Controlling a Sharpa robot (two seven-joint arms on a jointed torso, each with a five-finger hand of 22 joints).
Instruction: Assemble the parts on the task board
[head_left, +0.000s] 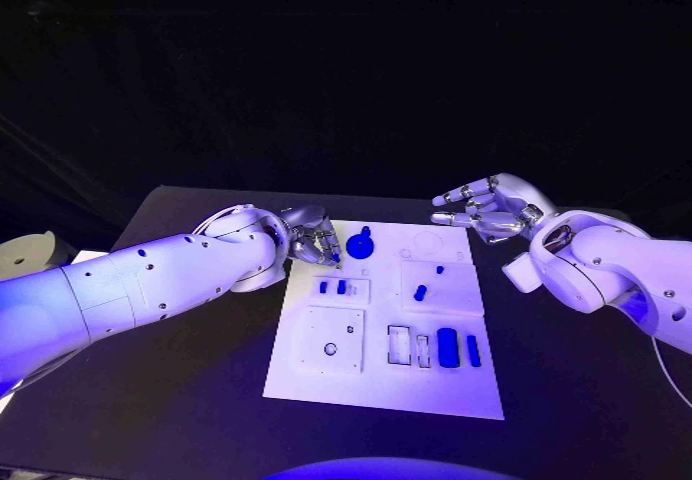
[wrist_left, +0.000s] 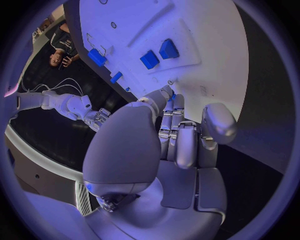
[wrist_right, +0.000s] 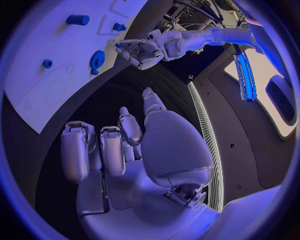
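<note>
Over the task board (head_left: 382, 385), left hand (head_left: 309, 243) curls.

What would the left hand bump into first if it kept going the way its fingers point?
Probably the task board itself: the left hand reaches its far-left edge, with the blue gear-shaped part next in line. Depth is unclear.

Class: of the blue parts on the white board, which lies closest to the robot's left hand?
The round, gear-like part at the board's far-left corner, just beside the left hand.
</note>
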